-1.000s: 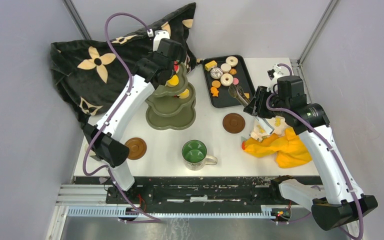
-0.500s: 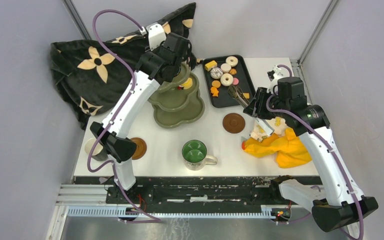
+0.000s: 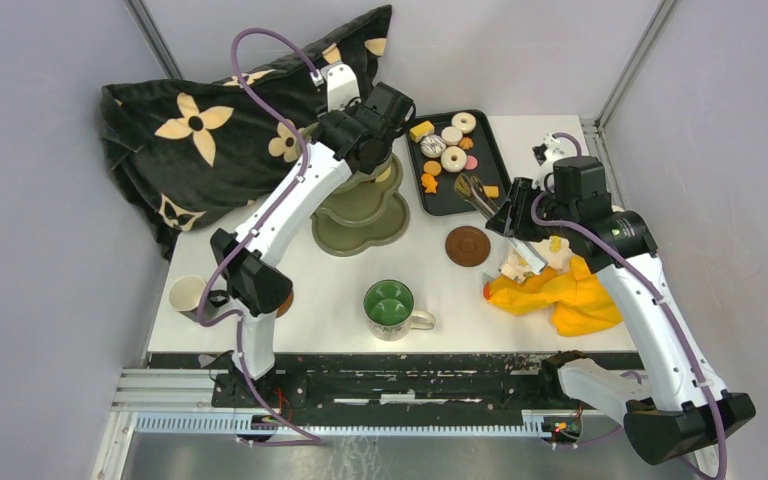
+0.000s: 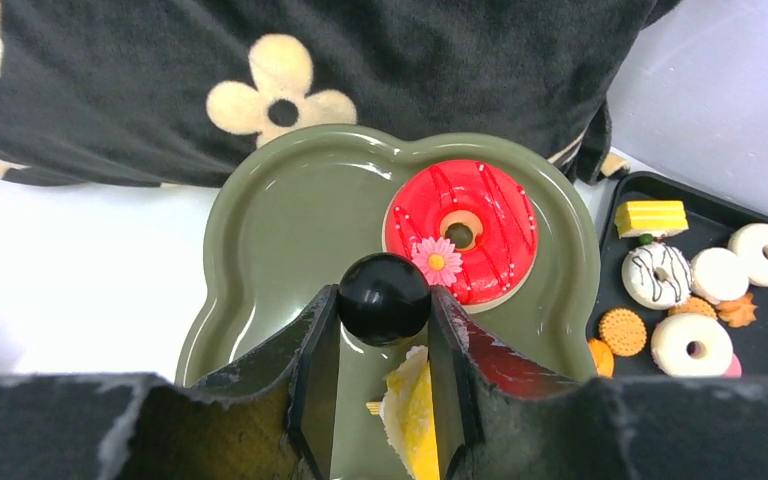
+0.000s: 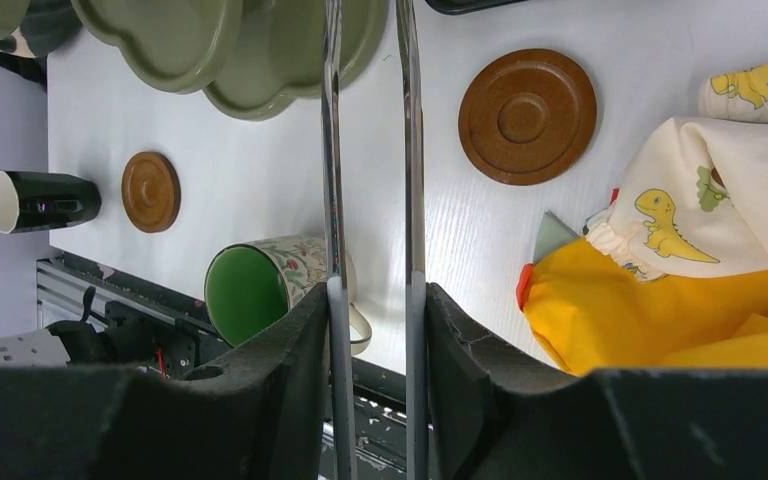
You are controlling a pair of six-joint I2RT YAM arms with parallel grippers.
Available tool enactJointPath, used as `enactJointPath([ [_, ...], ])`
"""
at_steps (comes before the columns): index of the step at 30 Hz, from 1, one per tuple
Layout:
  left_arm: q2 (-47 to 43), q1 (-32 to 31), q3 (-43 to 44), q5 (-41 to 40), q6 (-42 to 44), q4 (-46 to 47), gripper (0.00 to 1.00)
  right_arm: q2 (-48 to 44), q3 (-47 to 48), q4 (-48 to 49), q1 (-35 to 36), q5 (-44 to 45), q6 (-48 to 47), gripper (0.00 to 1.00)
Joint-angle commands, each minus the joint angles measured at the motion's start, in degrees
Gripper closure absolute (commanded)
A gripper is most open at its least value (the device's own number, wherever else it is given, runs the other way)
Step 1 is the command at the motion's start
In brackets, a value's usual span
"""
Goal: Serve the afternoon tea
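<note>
The olive-green three-tier stand is at the back of the table, beside the black tray of toy pastries. My left gripper is shut on the stand's black knob. A red donut lies on the top tier, and a yellow cake shows on a tier below. My right gripper is shut on metal tongs, whose tips hang over the tray's near edge. The green-lined mug stands at the front middle. One brown saucer lies right of the stand.
A black flowered cushion fills the back left, touching the stand. A yellow cloth and a dinosaur-print cloth lie under my right arm. A black cup lies at the front left, with a second saucer next to it.
My left arm has shifted the stand by its knob slightly to the right, toward the tray. Its elbow swung right and uncovered the black cup. The right arm has barely moved.
</note>
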Motion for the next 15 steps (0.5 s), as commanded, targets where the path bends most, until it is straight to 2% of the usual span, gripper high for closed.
enactJointPath([
  [1,-1.70,-0.24,3.01,-4.21,-4.84,4.92,0.97,-1.62,-0.26,3.64,-0.30,-0.60,-0.05,0.59],
  [2,-1.68,-0.24,2.21,-3.50,-3.61,5.84,0.94,-1.55,-0.35,3.68,-0.32,-0.66,0.02,0.59],
  [3,-1.82,-0.24,1.68,-3.00,-3.17,6.14,0.79,-1.60,-0.54,3.83,-0.30,-0.67,0.07,0.59],
  [6,-2.88,-0.24,-1.28,-1.67,-2.05,7.49,0.44,-1.58,-0.73,4.09,-0.31,-0.92,0.20,0.59],
  [8,-3.93,-0.24,-3.23,-0.53,-0.64,8.89,0.25,-1.81,-0.84,4.03,-0.30,-0.94,0.21,0.59],
  [11,-5.38,-0.24,-5.13,1.31,2.85,10.88,0.10,-2.05,-1.28,3.95,-0.26,-0.92,0.21,0.59],
  [15,-8.03,-0.20,-6.76,7.27,15.22,16.38,0.01,-2.06,-1.59,4.37,-0.29,-1.22,0.43,0.59],
])
